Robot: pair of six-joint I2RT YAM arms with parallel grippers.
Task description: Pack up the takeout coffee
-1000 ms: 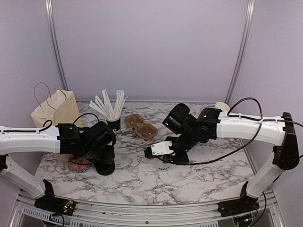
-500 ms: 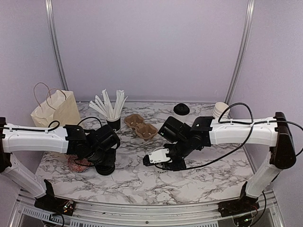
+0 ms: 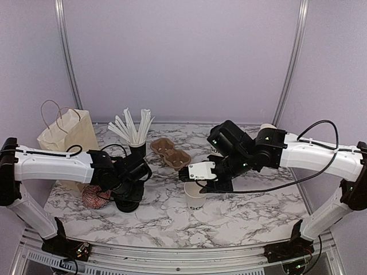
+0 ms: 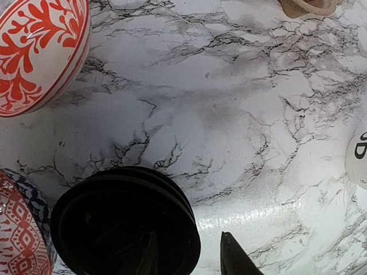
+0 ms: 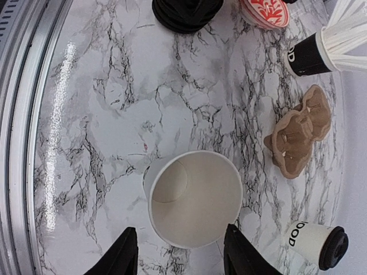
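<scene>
Right gripper [image 5: 180,228] hangs over the lidless paper cup [image 5: 195,197] near the tabletop's middle, jaws apart, gripping nothing. We judge the cup light and easily crushed, so we'd pinch its wall gently below the rim.

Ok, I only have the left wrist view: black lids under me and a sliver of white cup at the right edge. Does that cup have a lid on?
Observer: No. The right wrist view looks straight down into the open cup: no lid, nothing inside.
Operator: Is the right end effector gripping it?
Observer: It doesn't look so. The right end effector hangs over the cup with its jaws open.
Operator: Is any cup lidded already?
Observer: One. A lidded cup shows in the right wrist view, beside the cardboard carrier, not in it.
</scene>
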